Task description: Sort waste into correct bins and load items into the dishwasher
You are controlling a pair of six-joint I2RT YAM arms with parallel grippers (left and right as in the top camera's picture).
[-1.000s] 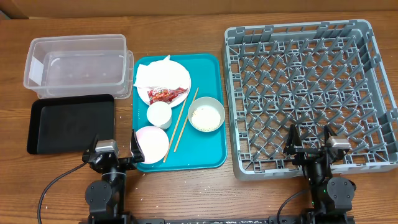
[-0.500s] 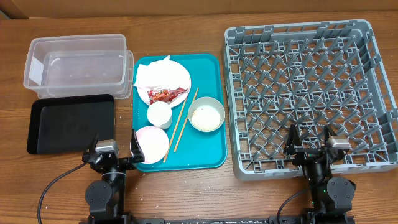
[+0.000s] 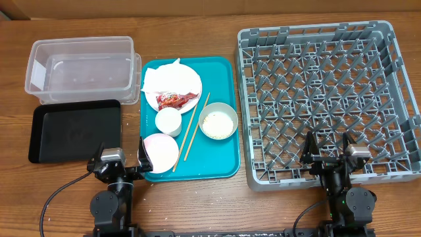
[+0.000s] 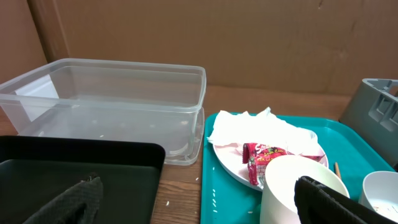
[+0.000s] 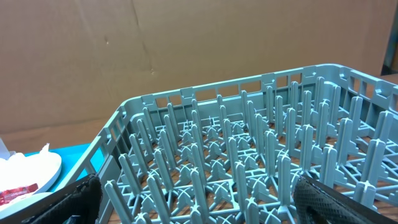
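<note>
Chopsticks (image 3: 195,128) lie side by side on the teal tray (image 3: 227,155) at centre frame. Their long axis is diagonal, upper right to lower left, passing between the cup (image 3: 168,121) and the bowl of grains (image 3: 218,121). The red wrapper (image 3: 176,100) lies lengthwise left to right on the white plate (image 3: 191,82), beside the napkin (image 3: 158,78). The clear tub (image 3: 82,69) is at upper left and the black tray (image 3: 75,130) below it. The dish rack (image 3: 329,99) fills the right. The left gripper (image 3: 122,153), at bottom left, has its fingers spread and holds nothing. The right gripper (image 3: 327,146), at bottom right, is likewise spread and empty.
</note>
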